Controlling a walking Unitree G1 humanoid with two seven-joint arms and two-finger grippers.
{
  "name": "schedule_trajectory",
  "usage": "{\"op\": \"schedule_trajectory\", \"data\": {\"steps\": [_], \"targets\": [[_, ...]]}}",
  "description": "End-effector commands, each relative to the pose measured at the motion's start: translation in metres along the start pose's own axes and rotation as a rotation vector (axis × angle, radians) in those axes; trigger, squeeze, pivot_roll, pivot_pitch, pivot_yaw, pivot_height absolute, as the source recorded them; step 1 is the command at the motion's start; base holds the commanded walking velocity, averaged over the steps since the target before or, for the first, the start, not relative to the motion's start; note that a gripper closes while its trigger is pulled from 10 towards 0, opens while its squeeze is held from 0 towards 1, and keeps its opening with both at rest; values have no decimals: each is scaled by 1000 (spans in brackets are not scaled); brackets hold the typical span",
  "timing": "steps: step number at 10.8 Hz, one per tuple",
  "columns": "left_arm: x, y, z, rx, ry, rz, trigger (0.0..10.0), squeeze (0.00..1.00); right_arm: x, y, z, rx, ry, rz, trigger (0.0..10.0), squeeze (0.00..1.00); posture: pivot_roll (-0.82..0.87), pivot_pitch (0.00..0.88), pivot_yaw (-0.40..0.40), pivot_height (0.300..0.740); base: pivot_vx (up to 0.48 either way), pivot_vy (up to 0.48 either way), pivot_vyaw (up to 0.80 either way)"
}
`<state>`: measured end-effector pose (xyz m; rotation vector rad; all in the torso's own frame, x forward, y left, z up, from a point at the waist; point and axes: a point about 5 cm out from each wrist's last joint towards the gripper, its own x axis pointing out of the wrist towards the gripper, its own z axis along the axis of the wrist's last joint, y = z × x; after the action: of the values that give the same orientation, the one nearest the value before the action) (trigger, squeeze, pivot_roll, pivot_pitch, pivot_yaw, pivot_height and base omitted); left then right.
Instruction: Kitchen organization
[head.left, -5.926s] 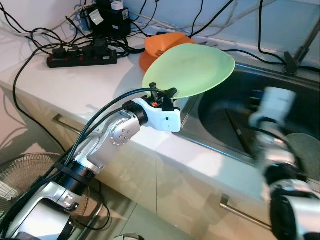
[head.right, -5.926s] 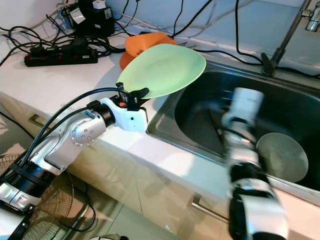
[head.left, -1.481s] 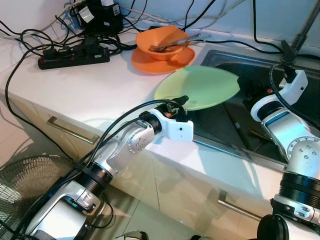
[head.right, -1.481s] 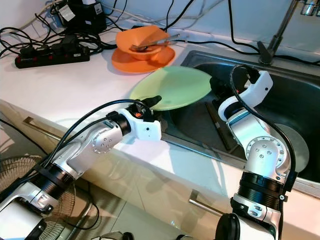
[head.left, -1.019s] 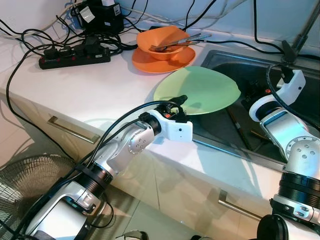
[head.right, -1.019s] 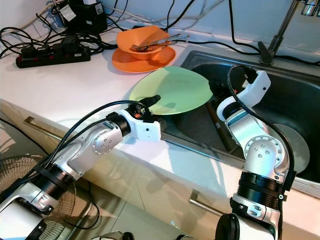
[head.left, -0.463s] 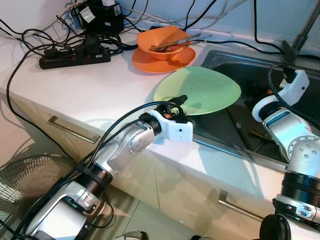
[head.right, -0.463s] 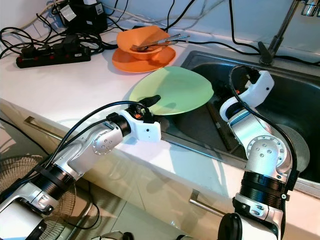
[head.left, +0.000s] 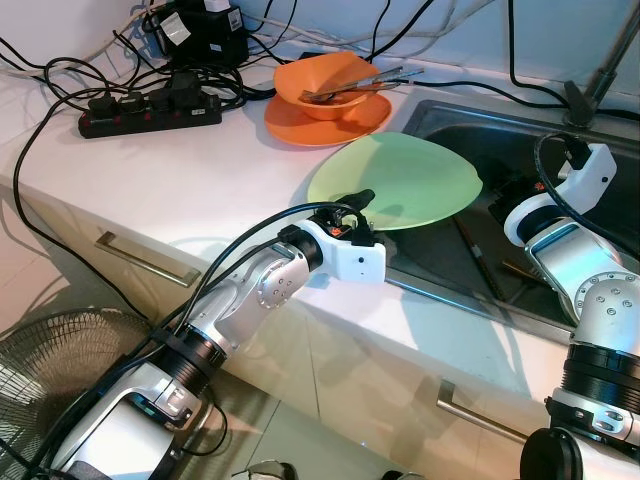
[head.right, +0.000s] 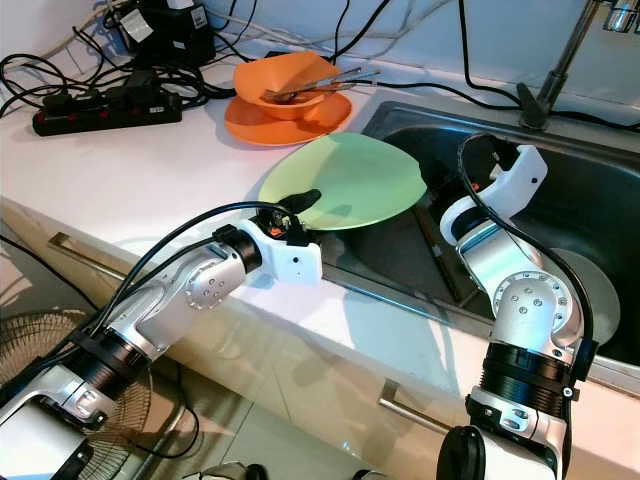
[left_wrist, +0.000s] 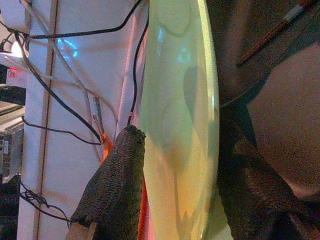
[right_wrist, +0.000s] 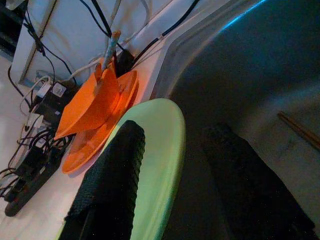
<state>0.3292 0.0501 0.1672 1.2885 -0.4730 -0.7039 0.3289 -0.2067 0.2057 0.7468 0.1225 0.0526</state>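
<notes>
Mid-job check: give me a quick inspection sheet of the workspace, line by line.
Surface: white counter beside steel sink.
Job's things: green plate held over the sink's edge; orange bowl with utensils on orange plate.
Clutter: chopsticks and grey dish in sink.
Grippers: left gripper open around green plate's rim; right gripper open astride its far rim.
Cables: power strip, tangled leads.
Surroundings: fan, drawer handles.

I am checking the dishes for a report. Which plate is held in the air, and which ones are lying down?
The green plate, its rim between the left gripper's open fingers, is held over the sink's edge. The orange plate lies on the counter; the grey plate lies in the sink.
</notes>
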Motion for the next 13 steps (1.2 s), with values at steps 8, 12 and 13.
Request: {"op": "schedule_trajectory", "data": {"steps": [8, 12, 13], "targets": [[-1, -6, 1, -28, -6, -33, 0, 0, 1, -2, 0, 2, -16, -16, 10000, 0, 61, 78, 52, 740, 0, 0, 0], [0, -10, 15, -82, -93, -51, 0, 0, 1, -7, 2, 6, -28, -45, 10000, 0, 62, 78, 53, 740, 0, 0, 0], [0, -12, 19, -101, -119, -61, 2510, 0, 1, -8, 3, 8, -32, -49, 10000, 0, 61, 78, 54, 740, 0, 0, 0]]}}
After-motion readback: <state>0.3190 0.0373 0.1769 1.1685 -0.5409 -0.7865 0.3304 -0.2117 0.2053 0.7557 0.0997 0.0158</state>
